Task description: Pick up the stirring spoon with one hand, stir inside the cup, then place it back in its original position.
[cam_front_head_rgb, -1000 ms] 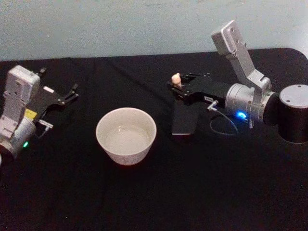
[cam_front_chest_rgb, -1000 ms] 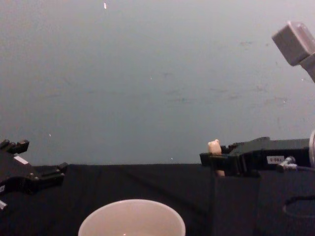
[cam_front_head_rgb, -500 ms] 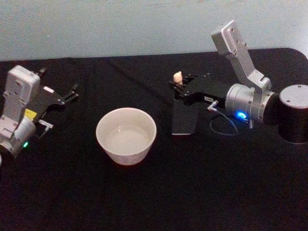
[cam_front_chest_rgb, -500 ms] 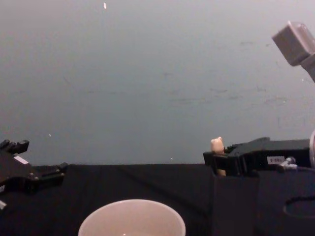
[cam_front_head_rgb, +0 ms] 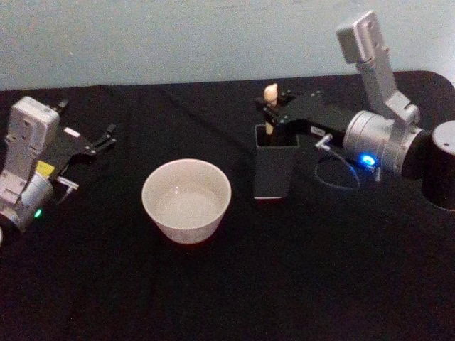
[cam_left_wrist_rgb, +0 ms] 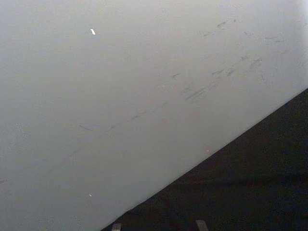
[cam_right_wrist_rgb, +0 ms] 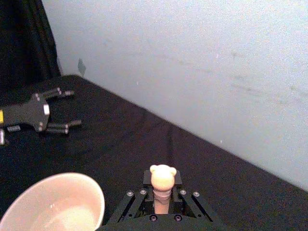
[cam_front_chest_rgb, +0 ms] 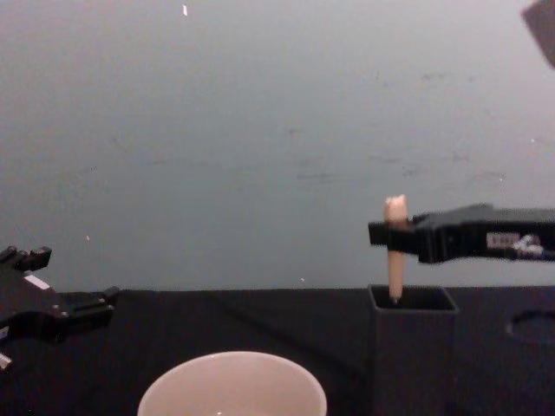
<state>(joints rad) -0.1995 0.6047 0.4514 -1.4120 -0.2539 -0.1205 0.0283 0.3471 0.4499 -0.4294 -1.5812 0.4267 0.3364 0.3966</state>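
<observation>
"One worry?"

"Right gripper (cam_front_head_rgb: 272, 114) pinches the stirring spoon (cam_front_chest_rgb: 395, 260) under its knob, lower end inside the holder (cam_front_chest_rgb: 414, 347), two o'clock from the cup (cam_front_head_rgb: 186, 200). Swinging across early might snag the wall and topple it. Left gripper (cam_front_head_rgb: 99, 141) sits spread at ten o'clock."

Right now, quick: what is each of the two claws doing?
Left gripper: open, holding nothing, parked at the table's left.
Right gripper: shut on the spoon, whose lower end is inside the holder.
</observation>
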